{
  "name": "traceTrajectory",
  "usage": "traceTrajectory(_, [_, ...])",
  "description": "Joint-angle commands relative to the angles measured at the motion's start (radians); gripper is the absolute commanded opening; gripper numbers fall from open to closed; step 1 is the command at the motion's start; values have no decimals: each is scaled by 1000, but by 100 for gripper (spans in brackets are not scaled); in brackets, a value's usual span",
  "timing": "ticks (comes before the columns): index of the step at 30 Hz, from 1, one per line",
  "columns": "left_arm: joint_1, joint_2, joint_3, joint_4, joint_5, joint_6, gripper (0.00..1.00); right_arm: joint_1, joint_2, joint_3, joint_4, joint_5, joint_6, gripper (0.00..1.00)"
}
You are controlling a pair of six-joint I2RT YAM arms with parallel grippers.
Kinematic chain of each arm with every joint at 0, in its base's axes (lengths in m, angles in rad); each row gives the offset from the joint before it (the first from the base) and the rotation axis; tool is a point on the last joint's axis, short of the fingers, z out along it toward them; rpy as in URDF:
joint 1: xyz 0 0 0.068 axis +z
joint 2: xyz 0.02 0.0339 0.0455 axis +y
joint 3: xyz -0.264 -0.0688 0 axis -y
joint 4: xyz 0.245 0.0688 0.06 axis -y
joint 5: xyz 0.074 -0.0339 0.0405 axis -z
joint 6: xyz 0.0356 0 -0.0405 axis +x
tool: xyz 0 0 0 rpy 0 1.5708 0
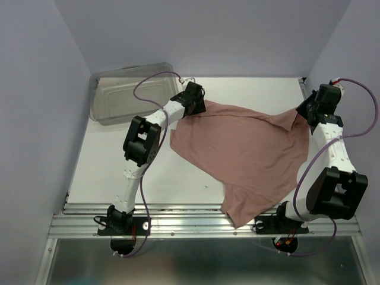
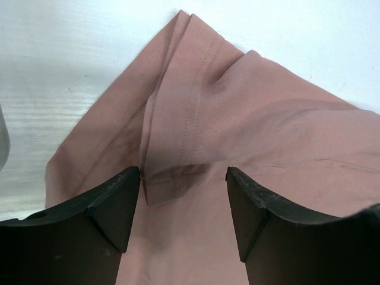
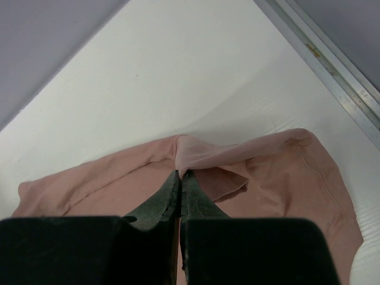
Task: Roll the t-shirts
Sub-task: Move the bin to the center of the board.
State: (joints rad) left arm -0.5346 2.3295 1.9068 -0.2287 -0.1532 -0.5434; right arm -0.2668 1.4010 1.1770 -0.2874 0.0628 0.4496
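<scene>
The left arm reaches forward, its left gripper (image 2: 183,178) low over a sleeve of the dusty-pink t-shirt (image 1: 243,154), jaws spread and grasping nothing. The right gripper (image 3: 180,178) pinches a fold at the far-right edge. The shirt lies spread across the white table (image 1: 107,172), with a clear plastic bin (image 1: 127,95) far-left.

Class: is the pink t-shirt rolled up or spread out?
Spread out: the pink t-shirt lies loosely flat across the white table, with no rolled part visible.
</scene>
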Motion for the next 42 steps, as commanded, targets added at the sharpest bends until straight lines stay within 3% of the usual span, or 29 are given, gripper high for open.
traceTrajectory(1, [5,4,11,40,26,11,70,-3,-30,18,5,2,3,1])
traceTrajectory(12, [5,36,49,31,55,22,69,-3,-37,13,4,6,0,1])
traceTrajectory(20, [5,-24,20,40,23,22,30,-3,-37,13,-1,5,1,1])
traceTrajectory(22, [4,-35,21,37,18,23,27,-3,-37,13,-1,3,0,1])
traceTrajectory(29, [4,-79,8,34,14,22,25,-3,-37,13,-1,0,0,1])
traceTrajectory(32, [4,-76,17,23,15,30,46,-3,-37,12,-1,-1,0,1])
traceTrajectory(33, [4,-76,18,22,14,30,47,-3,-37,10,-1,-1,0,1])
traceTrajectory(40, [4,-87,3,32,11,25,37,-3,-37,10,-2,0,-2,1])
traceTrajectory(42, [4,-87,5,32,12,26,28,-3,-36,10,-1,-1,0,1])
